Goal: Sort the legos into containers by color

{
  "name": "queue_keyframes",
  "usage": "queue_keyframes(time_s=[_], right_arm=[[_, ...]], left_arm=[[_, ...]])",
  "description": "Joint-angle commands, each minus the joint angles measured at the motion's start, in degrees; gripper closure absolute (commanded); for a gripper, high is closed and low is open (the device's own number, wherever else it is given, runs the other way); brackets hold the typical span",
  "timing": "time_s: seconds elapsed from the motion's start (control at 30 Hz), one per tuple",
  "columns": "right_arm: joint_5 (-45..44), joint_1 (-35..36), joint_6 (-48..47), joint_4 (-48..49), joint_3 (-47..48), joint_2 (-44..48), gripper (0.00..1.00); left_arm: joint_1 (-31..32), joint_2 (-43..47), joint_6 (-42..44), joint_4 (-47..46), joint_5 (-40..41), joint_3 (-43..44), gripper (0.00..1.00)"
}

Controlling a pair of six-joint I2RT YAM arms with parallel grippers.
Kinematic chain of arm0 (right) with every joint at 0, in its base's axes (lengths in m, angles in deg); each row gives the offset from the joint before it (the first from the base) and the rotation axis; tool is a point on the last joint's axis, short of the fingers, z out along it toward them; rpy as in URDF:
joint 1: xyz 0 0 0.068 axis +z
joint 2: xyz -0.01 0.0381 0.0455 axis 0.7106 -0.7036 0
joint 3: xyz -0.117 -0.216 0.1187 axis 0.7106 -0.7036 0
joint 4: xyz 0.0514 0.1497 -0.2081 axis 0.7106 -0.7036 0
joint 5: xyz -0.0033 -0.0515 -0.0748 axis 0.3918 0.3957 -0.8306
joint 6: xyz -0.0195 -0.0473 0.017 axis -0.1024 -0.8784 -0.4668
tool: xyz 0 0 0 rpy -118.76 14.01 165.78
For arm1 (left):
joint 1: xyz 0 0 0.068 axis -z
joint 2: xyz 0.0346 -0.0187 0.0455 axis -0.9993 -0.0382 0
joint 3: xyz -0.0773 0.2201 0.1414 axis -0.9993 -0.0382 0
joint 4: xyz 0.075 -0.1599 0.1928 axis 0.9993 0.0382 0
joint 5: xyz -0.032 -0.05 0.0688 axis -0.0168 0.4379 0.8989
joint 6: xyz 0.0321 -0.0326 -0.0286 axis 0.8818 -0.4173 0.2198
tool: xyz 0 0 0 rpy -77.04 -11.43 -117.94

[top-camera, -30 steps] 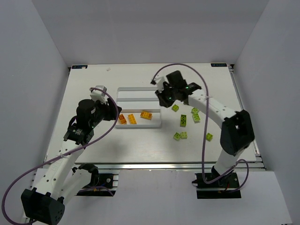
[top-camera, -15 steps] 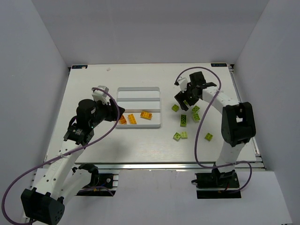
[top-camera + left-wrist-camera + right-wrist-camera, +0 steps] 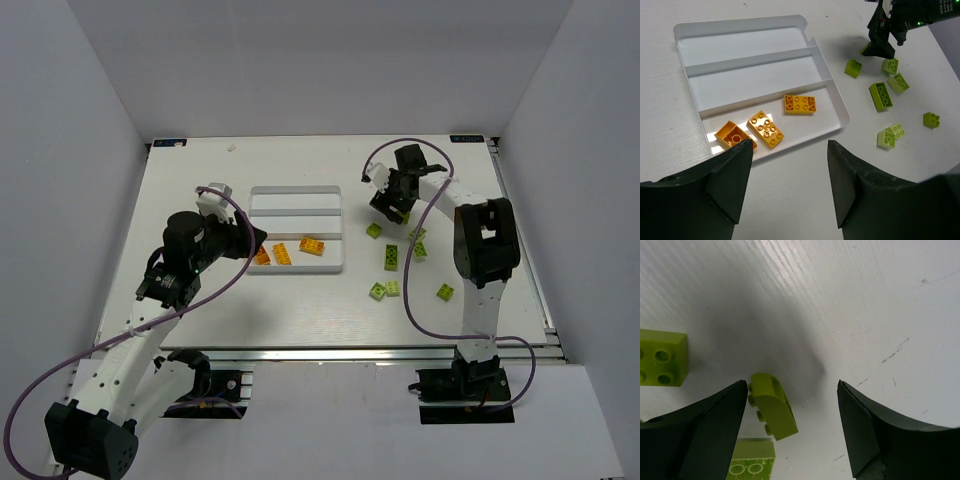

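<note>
the flat white table (image 3: 300, 310) holds the long white plastic tray (image 3: 295, 189), with three orange studded bricks (image 3: 766, 129) in its near slot. the left gripper (image 3: 790, 150) hangs over the tray's left edge, jaws spread and empty. the right gripper (image 3: 791, 385) is nearer the loose green ones, jaws spread too. one small lime green brick (image 3: 772, 407) lies on its side between them, closer to one finger, its long way running along the fingers, a bit slanted.

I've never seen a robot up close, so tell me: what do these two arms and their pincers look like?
The left arm and right arm are slim white links with chunky black joints. A thin purple cable loops loosely along each. The left gripper and right gripper each end in two broad, matte black, wedge-shaped fingers.
</note>
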Motion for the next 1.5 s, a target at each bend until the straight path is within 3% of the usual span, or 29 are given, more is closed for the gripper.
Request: queue_keyframes(time_s=[0.0, 0.13, 0.4, 0.47, 0.5, 0.63, 0.7, 0.93, 1.17, 1.33, 1.47], right_arm=[[-1.23, -0.91, -4.45, -2.74, 3.75, -1.76, 0.23], [-0.36, -1.44, -6.29, -6.61, 5.16, -3.78, 0.34], [2.02, -2.41, -8.06, -10.39, 4.37, -3.78, 0.42], [2.28, -2.76, -7.71, -11.53, 4.98, -4.13, 0.54], [2.63, -2.85, -7.53, -12.32, 5.51, -4.57, 0.65], [5.08, -2.85, -6.30, -14.61, 6.92, -3.87, 0.93], [8.58, -2.24, -4.55, -15.84, 7.62, -1.77, 1.00], [20.46, 4.43, 4.50, -16.99, 13.77, 3.60, 1.00], [23.82, 11.47, 11.71, -14.79, 24.31, -4.63, 0.96], [22.76, 14.28, 12.69, -16.46, 33.10, -10.89, 0.82], [20.83, 15.95, 13.21, -15.32, 32.42, -12.66, 0.64]], left_arm=[[0.06, -0.09, 0.46, -0.67, -1.05, 0.06, 0.29], [0.06, -0.18, 0.55, -0.76, -0.87, 0.06, 0.29], [0.06, -0.79, 0.55, -0.59, -0.78, -0.03, 0.29], [0.06, -0.80, 0.63, -0.67, -0.87, -0.03, 0.29], [0.06, -0.88, 0.55, -0.59, -0.70, -0.03, 0.29], [0.06, -0.88, 0.63, -0.59, -0.78, -0.03, 0.29], [0.06, -0.80, 0.72, -0.67, -0.78, -0.11, 0.29], [0.06, 0.00, 1.16, -1.64, -3.24, -0.38, 0.30], [0.06, 0.96, 1.95, -2.69, -4.47, -0.99, 0.30], [0.06, 1.31, 2.48, -3.66, -5.79, -1.34, 0.28], [0.06, 0.26, 2.83, -5.24, -11.67, -1.70, 0.22]])
